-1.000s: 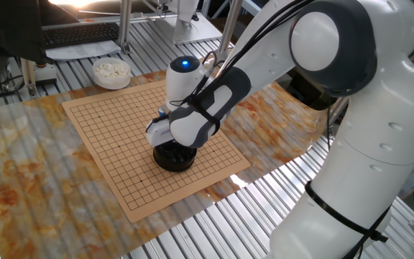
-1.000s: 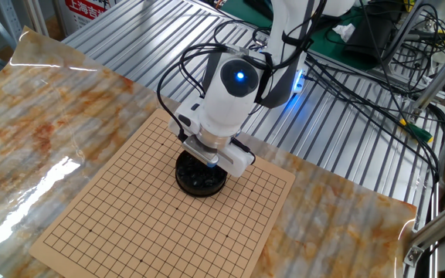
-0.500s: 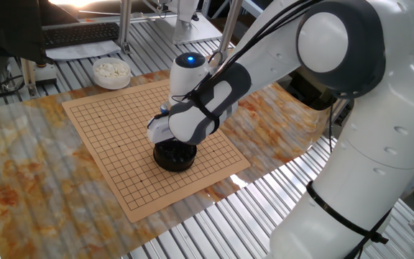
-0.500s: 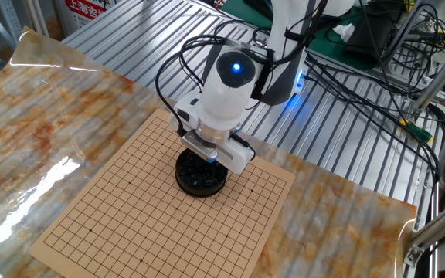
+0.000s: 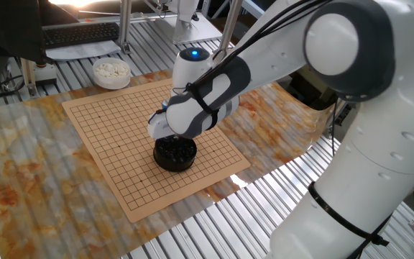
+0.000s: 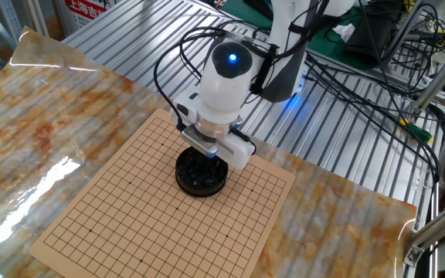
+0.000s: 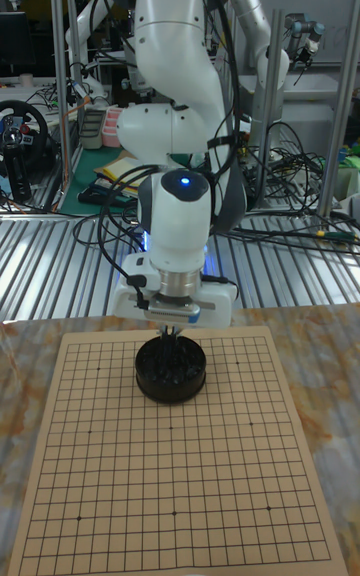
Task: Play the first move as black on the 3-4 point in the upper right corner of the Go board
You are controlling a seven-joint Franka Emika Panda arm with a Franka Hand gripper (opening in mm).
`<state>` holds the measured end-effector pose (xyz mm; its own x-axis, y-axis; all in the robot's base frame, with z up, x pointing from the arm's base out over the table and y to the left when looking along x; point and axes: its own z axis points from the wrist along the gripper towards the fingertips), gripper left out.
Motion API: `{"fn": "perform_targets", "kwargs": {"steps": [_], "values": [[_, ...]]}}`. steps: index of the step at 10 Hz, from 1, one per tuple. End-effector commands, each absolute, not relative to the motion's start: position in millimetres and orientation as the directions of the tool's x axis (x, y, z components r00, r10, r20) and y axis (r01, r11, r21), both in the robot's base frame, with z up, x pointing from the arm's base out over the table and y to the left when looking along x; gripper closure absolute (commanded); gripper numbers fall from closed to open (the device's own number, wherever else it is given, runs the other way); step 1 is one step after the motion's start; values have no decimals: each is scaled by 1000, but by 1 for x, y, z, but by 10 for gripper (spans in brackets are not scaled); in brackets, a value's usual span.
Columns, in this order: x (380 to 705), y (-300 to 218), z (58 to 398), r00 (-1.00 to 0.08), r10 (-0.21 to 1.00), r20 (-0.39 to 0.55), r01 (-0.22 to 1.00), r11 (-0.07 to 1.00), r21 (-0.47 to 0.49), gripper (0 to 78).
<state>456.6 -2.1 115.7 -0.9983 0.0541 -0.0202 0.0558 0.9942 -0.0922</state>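
Note:
A tan Go board (image 7: 200, 476) lies on the table with a squat black bowl (image 7: 171, 372) standing on its far part. My gripper (image 7: 172, 339) hangs just above the bowl (image 5: 175, 154), pointing straight down. The fingers look close together, and their tips show dark against the bowl (image 6: 201, 174). I cannot make out a black stone between them. In the tall view, the grid around the 3-4 point (image 7: 236, 364) in the upper right corner is bare. No stone lies on the board.
A white bowl of white stones (image 5: 111, 71) stands off the middle of the board's edge opposite my base. The board (image 5: 106, 144) rests on a marbled mat over a slatted metal table. Cables (image 6: 361, 69) run across the slats behind the arm.
The gripper has risen a little above the black bowl. The wrist has shifted slightly toward the board's far edge. The bowl and board have not moved.

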Motion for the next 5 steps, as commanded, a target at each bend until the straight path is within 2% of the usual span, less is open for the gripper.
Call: {"fn": "perform_targets", "kwargs": {"steps": [1, 2, 5], "values": [[454, -2, 144, -995, 98, -30, 99, 993, -57, 764], [455, -3, 158, -992, 124, -36, 124, 992, -23, 764], [461, -6, 176, -985, 166, -43, 166, 986, 0, 764]]}}
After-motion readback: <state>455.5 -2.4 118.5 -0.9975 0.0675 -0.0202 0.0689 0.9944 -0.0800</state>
